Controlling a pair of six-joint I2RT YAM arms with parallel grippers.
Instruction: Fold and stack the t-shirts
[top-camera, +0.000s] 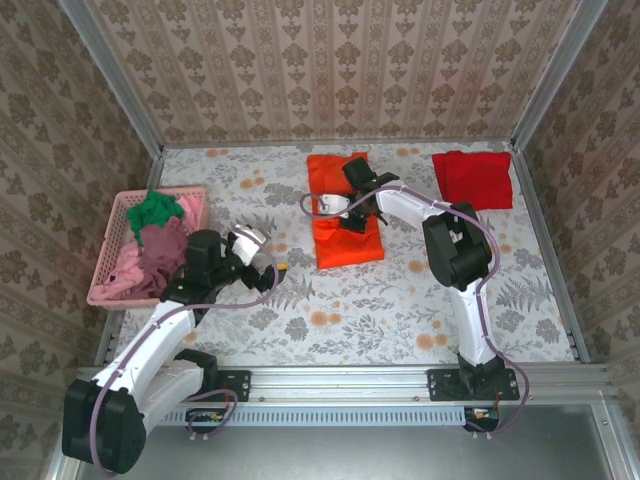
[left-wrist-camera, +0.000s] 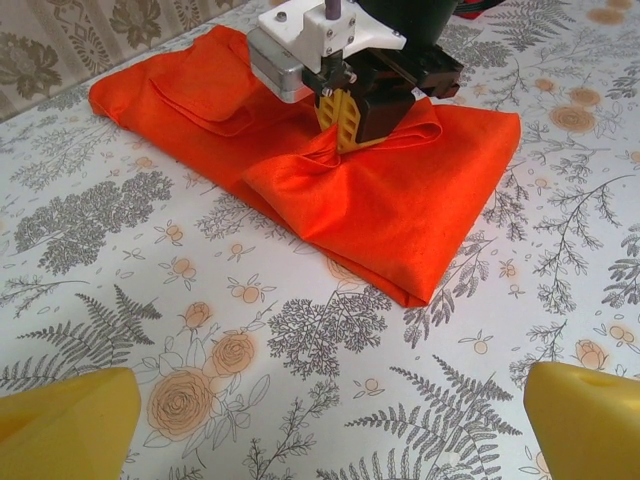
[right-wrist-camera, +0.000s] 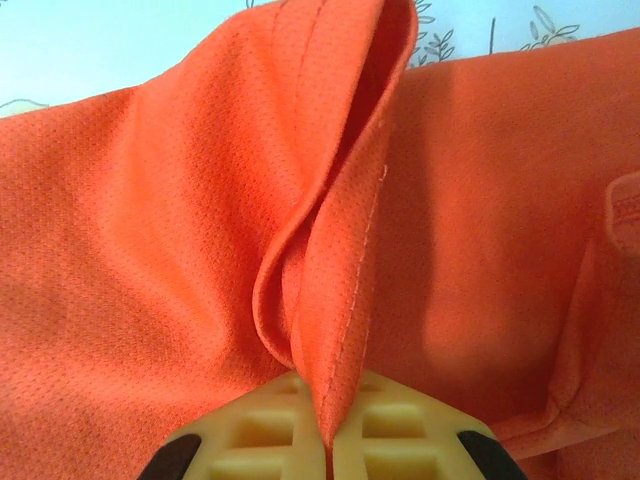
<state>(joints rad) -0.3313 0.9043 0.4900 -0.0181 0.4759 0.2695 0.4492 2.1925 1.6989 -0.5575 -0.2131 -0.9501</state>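
A bright orange t-shirt (top-camera: 340, 245) lies partly folded on the floral table, at the back middle. My right gripper (top-camera: 352, 222) is down on it, shut on a raised fold of the orange cloth (right-wrist-camera: 350, 230) that stands up between its fingertips (right-wrist-camera: 328, 440). The left wrist view shows that gripper (left-wrist-camera: 343, 118) pinching the orange shirt (left-wrist-camera: 400, 210) near its middle. My left gripper (top-camera: 268, 262) hovers open to the left of the shirt, its yellow fingers (left-wrist-camera: 60, 425) wide apart over bare table. A deeper red t-shirt (top-camera: 472, 178) lies folded at the back right.
A pink lattice basket (top-camera: 101, 288) stands at the left edge with green (top-camera: 155, 210), mauve (top-camera: 162, 250) and pink (top-camera: 120, 278) shirts heaped in it. Patterned walls close in the back and sides. The metal rail with the arm bases (top-camera: 340, 385) runs along the front.
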